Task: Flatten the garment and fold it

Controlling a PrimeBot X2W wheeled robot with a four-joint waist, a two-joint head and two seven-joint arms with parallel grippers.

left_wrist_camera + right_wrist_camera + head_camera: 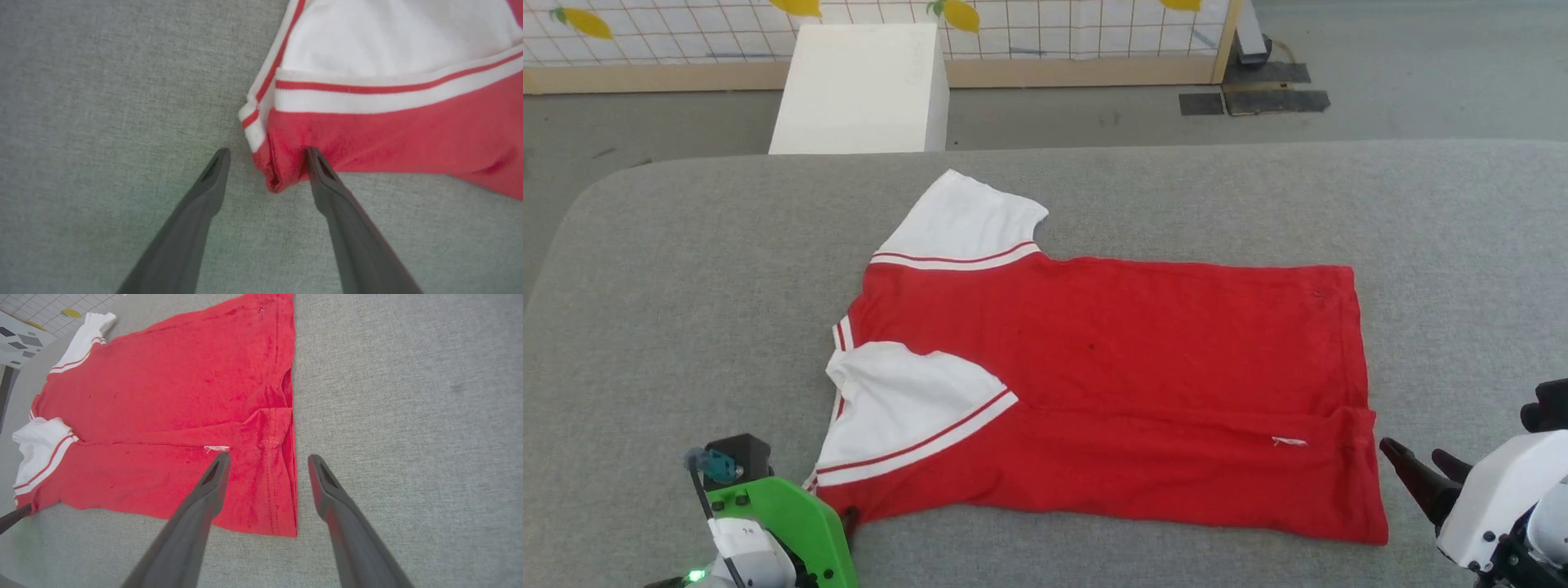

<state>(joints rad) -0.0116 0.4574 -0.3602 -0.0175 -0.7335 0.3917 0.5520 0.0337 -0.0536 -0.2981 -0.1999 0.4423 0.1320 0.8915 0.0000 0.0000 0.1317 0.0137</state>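
Our left gripper (265, 157) released, shirt (1111, 351) corner between its fingers (327, 183); right gripper (267, 461) released, hem between its fingers. We should pinch both layers evenly, then lift.

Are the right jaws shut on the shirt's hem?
No, the right gripper has its jaws apart, one over the shirt, one over the table.
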